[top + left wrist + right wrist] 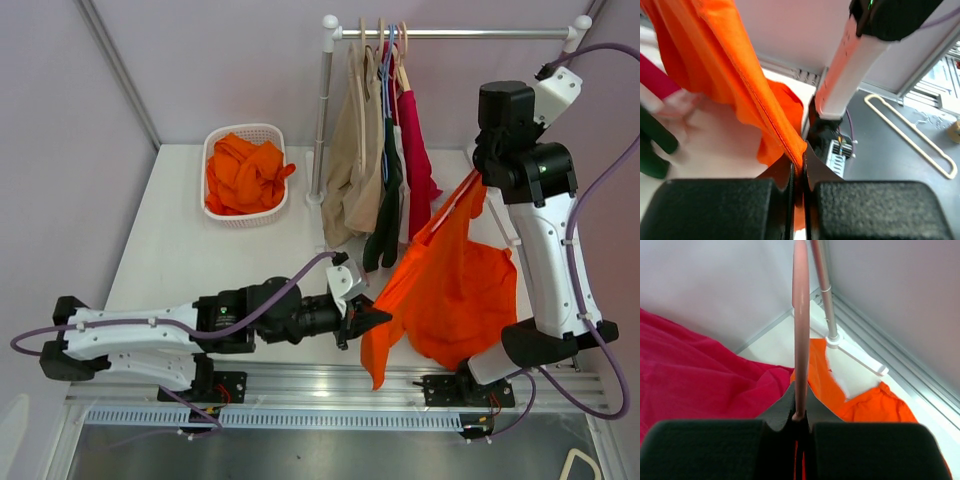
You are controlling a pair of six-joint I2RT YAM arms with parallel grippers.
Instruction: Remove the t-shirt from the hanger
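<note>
The orange t-shirt (450,285) is strung up over the 4 o'clock part of the bench (180,250), pulled into a slanted sheet because it is held at two ends. At its top, toward 1 o'clock, it (478,186) hangs on the hanger (800,315), whose thin pinkish rod runs straight up out of the right end effector. That end effector is clamped tight around the rod, so the hanger is carried high and away from the rail (460,33) at 12 o'clock, where the other clothes (385,170) hang. At the shirt's lower edge, toward 8 o'clock, the left end effector (372,320) is pinched fully closed on a seamed fold of the fabric. This looks like a hold meant to drag the cloth down and sideways off the hanger while the other arm anchors it. A basket (246,175) of orange cloth sits at 10 o'clock, probably where the freed shirt belongs.
</note>
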